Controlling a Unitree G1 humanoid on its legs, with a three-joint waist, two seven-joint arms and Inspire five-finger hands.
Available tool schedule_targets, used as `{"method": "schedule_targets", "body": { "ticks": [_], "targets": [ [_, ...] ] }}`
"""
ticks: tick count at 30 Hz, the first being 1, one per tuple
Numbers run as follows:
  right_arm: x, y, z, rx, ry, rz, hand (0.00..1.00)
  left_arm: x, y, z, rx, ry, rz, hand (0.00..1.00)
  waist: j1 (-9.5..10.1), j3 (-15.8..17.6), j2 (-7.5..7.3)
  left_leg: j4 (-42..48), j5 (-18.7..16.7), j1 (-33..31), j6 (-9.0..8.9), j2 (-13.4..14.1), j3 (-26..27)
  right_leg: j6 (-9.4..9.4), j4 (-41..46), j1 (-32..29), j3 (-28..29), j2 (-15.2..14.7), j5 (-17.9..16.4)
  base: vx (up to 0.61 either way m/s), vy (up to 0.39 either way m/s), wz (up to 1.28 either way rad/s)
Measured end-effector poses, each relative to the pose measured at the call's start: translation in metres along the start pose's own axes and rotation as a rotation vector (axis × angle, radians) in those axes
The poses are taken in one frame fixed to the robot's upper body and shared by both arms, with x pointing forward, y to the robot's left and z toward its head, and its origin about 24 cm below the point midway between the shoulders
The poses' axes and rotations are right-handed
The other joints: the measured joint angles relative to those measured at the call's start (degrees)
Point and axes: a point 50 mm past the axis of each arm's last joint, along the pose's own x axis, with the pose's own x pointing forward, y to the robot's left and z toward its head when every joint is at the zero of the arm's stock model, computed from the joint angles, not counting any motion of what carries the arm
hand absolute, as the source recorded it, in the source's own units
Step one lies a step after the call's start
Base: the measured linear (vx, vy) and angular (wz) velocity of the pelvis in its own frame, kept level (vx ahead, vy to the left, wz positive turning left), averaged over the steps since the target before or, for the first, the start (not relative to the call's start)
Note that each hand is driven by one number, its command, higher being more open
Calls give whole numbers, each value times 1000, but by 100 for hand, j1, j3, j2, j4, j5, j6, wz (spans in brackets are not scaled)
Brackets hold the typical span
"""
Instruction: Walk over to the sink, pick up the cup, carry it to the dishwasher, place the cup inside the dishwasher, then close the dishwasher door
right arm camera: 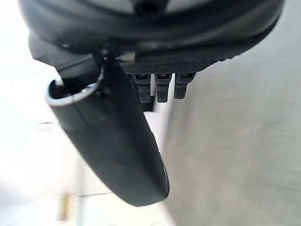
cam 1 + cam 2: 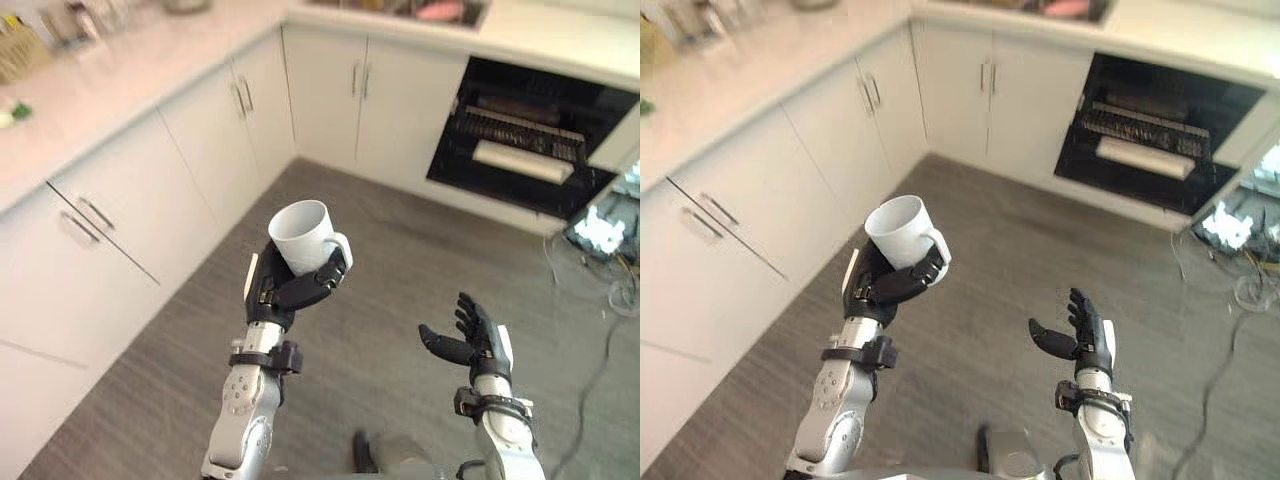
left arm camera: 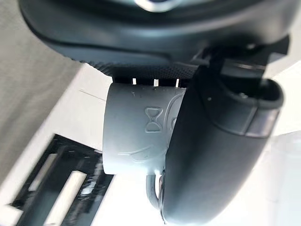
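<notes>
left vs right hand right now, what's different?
1. The left hand has its fingers curled round the cup; the right hand has straight fingers and holds nothing.
2. In the left eye view, the left hand is raised higher, nearer the cabinets; the right hand sits lower.

Shared: both are dark hands held over the grey floor, short of the dishwasher.

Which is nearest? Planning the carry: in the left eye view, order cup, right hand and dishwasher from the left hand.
1. cup: held in the left hand.
2. right hand: open, just to its right.
3. dishwasher: open, far ahead on the right.
</notes>
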Motion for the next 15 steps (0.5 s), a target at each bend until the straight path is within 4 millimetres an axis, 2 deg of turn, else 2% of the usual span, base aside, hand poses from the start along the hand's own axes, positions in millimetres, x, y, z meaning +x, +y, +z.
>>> {"method": "schedule_targets", "body": {
  "ticks": [1,2,3,4,5,6,7,8,9,10,11,12,13,14,15],
  "targets": [
    [2,4,5,10,-28,7,90,0,-1,3,1,-14,-7,30,126,36,-90,-50,-261,-401,105,65,95,13,-205,224,173,-35,-11,407,2,-60],
    [4,7,9,14,-44,16,90,1,-1,5,2,-22,-12,30,181,23,-73,-250,-429,-617,137,51,149,37,-315,361,265,-89,-25,491,100,-63],
    [8,11,13,18,-62,29,90,1,-1,6,4,-28,-16,30,264,85,-173,-894,-695,-985,144,-78,197,139,-442,592,467,-233,-139,489,172,-57],
    [13,13,12,19,-60,34,90,0,0,5,5,-23,-14,30,270,107,-212,-1912,-720,-1169,46,-363,65,278,-501,835,585,-445,-295,591,223,-59],
    [17,13,11,13,-52,33,90,0,0,4,4,-21,-12,30,267,99,-220,-2949,-618,-1197,-67,-621,-132,389,-499,942,702,-599,-447,395,197,-49],
    [20,12,10,3,-46,34,90,0,0,5,4,-23,-12,30,272,78,-196,-3671,-451,-1192,-152,-758,-308,471,-495,992,794,-675,-558,524,339,-76],
    [23,10,2,-16,-10,36,90,0,1,6,6,-31,-7,30,323,28,-162,-4617,545,-1119,-239,-923,-597,610,-467,1123,1077,-826,-849,663,440,-90],
    [23,12,-9,-18,41,36,90,0,4,7,20,-29,0,30,324,-35,-319,-4476,523,-1063,78,-1150,-471,641,-430,1174,1283,-1097,-963,693,449,-74],
    [22,12,-10,-20,50,37,90,0,4,7,20,-32,5,30,301,-47,-340,-4346,441,-1094,132,-1177,-452,654,-407,1166,1322,-1137,-953,602,359,-32],
    [21,10,-15,-26,69,36,90,2,7,10,24,-44,22,30,229,-41,-353,-3763,53,-1282,297,-1189,-410,729,-167,1105,1503,-1216,-959,612,334,-21],
    [18,10,-20,-25,93,33,90,1,12,10,36,-39,43,30,230,-30,-427,-3439,-315,-1212,367,-1208,-248,861,337,1008,1695,-1268,-1016,597,324,-32],
    [17,10,-21,-24,101,33,90,0,14,9,43,-33,51,30,237,-33,-465,-3406,-458,-1109,390,-1245,-177,974,764,878,1744,-1304,-990,587,276,-46],
    [17,12,-22,-15,104,35,90,-1,17,9,66,-21,54,30,225,-22,-547,-3556,-632,-776,451,-1349,-41,1706,1860,471,1777,-1380,-760,442,179,-35],
    [16,15,-22,-14,104,41,90,-1,20,8,92,-8,49,30,201,-16,-598,-3773,-694,-454,476,-1414,22,2057,2729,136,1803,-1394,-612,528,155,-44],
    [16,19,-21,-7,102,52,90,-4,24,6,118,9,54,30,202,0,-624,-4153,-727,92,507,-1467,105,1867,3597,-269,1615,-1392,-688,390,78,-42]
  ]
}}
